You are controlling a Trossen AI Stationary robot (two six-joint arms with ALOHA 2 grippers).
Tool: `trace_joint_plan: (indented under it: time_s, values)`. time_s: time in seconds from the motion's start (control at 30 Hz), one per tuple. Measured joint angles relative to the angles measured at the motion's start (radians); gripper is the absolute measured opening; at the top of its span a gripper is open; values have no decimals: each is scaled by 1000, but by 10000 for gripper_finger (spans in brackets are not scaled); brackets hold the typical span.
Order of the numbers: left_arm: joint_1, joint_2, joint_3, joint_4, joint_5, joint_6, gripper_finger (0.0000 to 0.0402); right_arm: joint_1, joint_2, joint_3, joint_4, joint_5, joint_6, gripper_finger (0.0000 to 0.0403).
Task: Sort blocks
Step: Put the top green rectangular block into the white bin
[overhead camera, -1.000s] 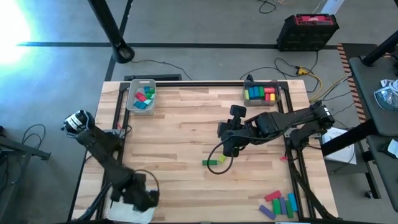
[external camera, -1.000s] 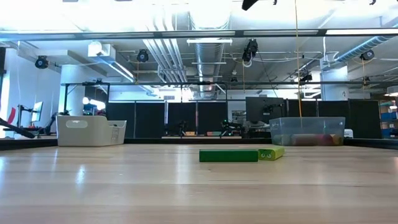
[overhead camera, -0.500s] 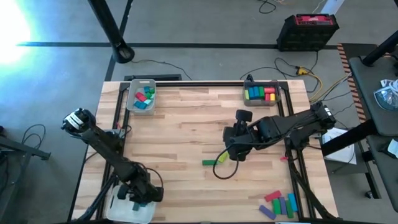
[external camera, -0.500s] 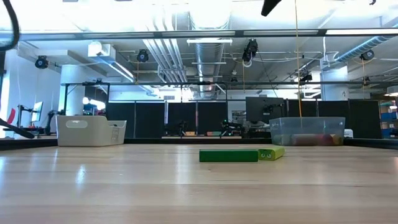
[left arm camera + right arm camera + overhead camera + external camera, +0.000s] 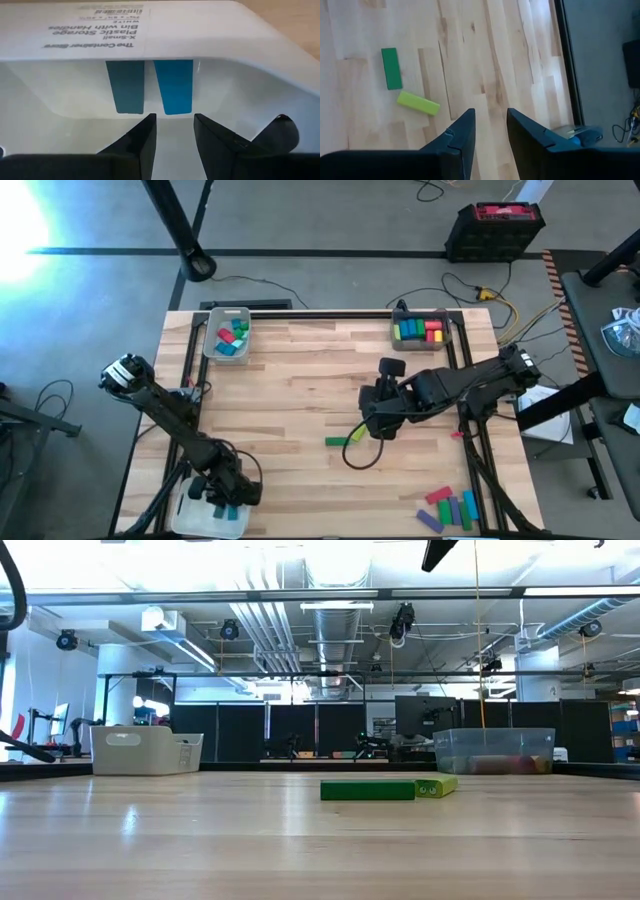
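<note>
A dark green bar [image 5: 338, 441] and a yellow-green block [image 5: 356, 437] lie flat on the table, end to end; both also show in the right wrist view, dark green bar [image 5: 391, 68] and yellow-green block [image 5: 418, 103]. My right gripper [image 5: 378, 420] hovers open just to their right, holding nothing. At the near left corner my left gripper [image 5: 225, 498] is open over a white bin [image 5: 205, 520]. Two blue bars [image 5: 173, 87] lie in the bin, beyond the fingertips.
A pale bin [image 5: 227, 335] with blocks stands at the far left, and a clear tray [image 5: 422, 330] with blocks at the far right. Several loose blocks [image 5: 450, 508] lie at the near right corner. A black cable [image 5: 360, 455] hangs in a loop from my right arm above the table.
My right gripper has shifted a little toward the table's right edge, away from the green bar. A blue block now shows in the white bin under my left gripper, where the gripper covered it a second ago.
</note>
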Motion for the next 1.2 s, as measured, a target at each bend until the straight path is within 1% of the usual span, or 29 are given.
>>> trace_joint_plan:
  time_s: [0.07,0.13,0.23,0.33,0.4,0.47,0.53,0.6,0.67,0.73,0.77,0.83,0.9,0.97,1.03,1.13,1.2]
  values:
    - [0,-1,0,3,5,24,115,4,-4,0,-8,-3,11,107]
    - [0,-10,10,-3,33,46,116,13,-9,0,-44,-4,28,112]
    - [-3,-35,70,-51,52,106,120,32,-21,0,-119,-6,54,120]
    - [-5,-47,163,-177,51,222,121,55,-28,-2,-150,-7,76,128]
    - [-6,-47,238,-286,11,359,121,73,-31,-4,-149,-7,85,133]
    - [-9,-44,318,-371,-89,507,121,93,-34,-10,-149,-12,76,138]
    - [-6,-38,401,-474,-215,613,120,113,-35,-15,-150,-26,38,144]
    - [9,-25,485,-596,-382,678,118,132,-36,-20,-149,-24,26,150]
    - [30,-10,557,-682,-599,728,118,146,-39,-23,-145,-22,14,156]
    - [60,5,610,-701,-800,824,118,155,-42,-26,-143,-21,8,162]
    - [78,13,630,-684,-879,893,118,158,-42,-26,-144,-21,7,166]
    - [121,36,668,-673,-986,1050,118,164,-44,-26,-144,-20,7,172]
    - [167,69,708,-663,-1053,1195,119,170,-55,-27,-151,-7,21,178]
    - [217,106,750,-666,-1072,1294,122,179,-80,-27,-170,20,47,182]
    - [266,144,794,-661,-1050,1386,129,185,-112,-29,-186,32,71,186]
    - [334,215,858,-640,-957,1559,146,199,-182,-56,-183,24,118,190]
    - [376,270,899,-627,-892,1669,162,204,-233,-84,-173,-2,139,193]
